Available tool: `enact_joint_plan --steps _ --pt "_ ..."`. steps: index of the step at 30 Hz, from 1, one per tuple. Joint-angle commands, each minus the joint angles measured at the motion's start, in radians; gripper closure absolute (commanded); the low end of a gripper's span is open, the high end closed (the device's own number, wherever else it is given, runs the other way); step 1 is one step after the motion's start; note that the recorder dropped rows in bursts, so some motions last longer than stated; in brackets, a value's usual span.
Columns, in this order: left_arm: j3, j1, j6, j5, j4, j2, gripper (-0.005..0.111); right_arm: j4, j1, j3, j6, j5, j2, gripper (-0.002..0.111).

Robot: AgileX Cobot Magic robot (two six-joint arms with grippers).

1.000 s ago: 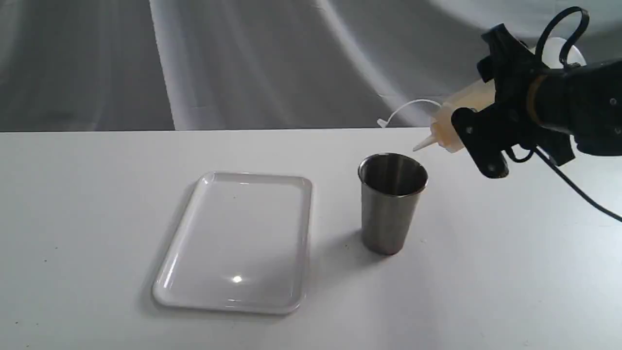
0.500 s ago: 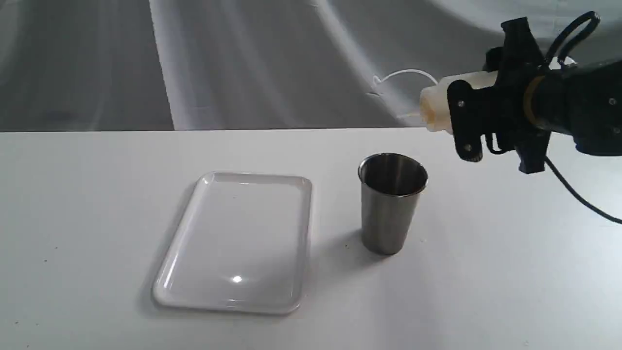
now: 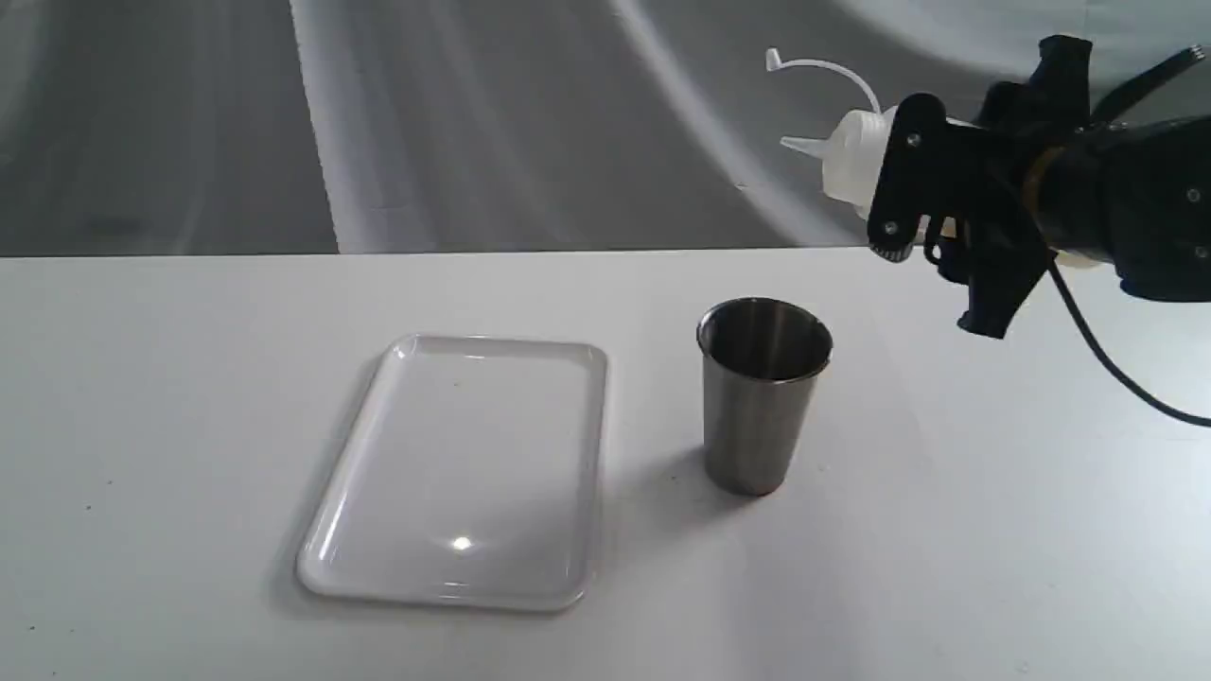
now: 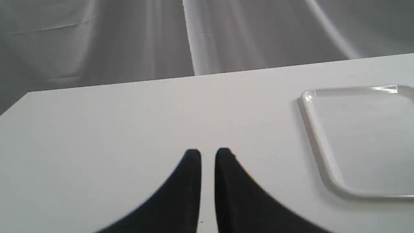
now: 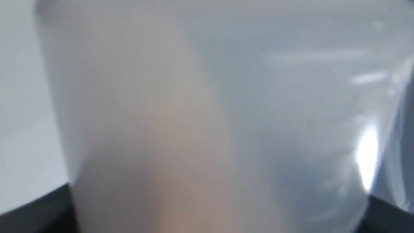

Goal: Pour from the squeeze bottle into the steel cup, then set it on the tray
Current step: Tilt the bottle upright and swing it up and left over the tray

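My right gripper point(image 3: 946, 175) is shut on the squeeze bottle point(image 3: 849, 159), high above and to the right of the steel cup point(image 3: 763, 397). The bottle lies nearly level, its cone nozzle point(image 3: 799, 145) pointing left and a little upward, the cap strap point(image 3: 825, 66) curling above it. The cup stands upright on the table, apart from the bottle. The white tray point(image 3: 397, 369) lies flat to the cup's left with nothing on it. In the right wrist view the blurred translucent bottle point(image 5: 207, 129) fills the picture. My left gripper point(image 4: 208, 156) hovers over bare table, shut on nothing, beside the tray point(image 4: 318, 142).
The white table point(image 3: 142, 378) ends at a far edge in front of a grey draped cloth point(image 3: 473, 113). A black cable point(image 3: 1116, 369) hangs from the right arm over the table's right side.
The right gripper has rotated back, swinging the bottle's nozzle from pointing down at the cup's rim to level and slightly upward. Cup and tray have not moved.
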Motion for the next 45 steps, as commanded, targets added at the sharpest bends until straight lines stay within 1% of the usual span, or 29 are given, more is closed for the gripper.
enact_joint_plan --steps 1,10,17,23,37,45 --pt "0.004 -0.007 -0.002 -0.004 0.0 -0.005 0.098 0.013 0.002 -0.01 0.077 0.011 -0.009 0.065" --pt "0.004 -0.007 -0.002 -0.004 0.0 -0.005 0.098 0.051 0.002 -0.01 0.32 0.007 -0.009 0.065" --pt "0.004 -0.007 -0.002 -0.004 0.0 -0.005 0.098 0.067 0.0 -0.01 0.626 0.007 -0.009 0.065" --pt "0.004 -0.007 -0.002 -0.004 0.0 -0.005 0.098 0.085 0.0 -0.01 0.774 0.007 -0.02 0.065" --pt "0.004 -0.007 -0.002 -0.004 0.0 -0.005 0.098 0.133 0.0 -0.01 0.795 0.014 -0.111 0.065" --pt "0.004 -0.007 -0.002 -0.004 0.0 -0.005 0.098 0.209 0.002 0.009 0.799 0.0 -0.174 0.065"
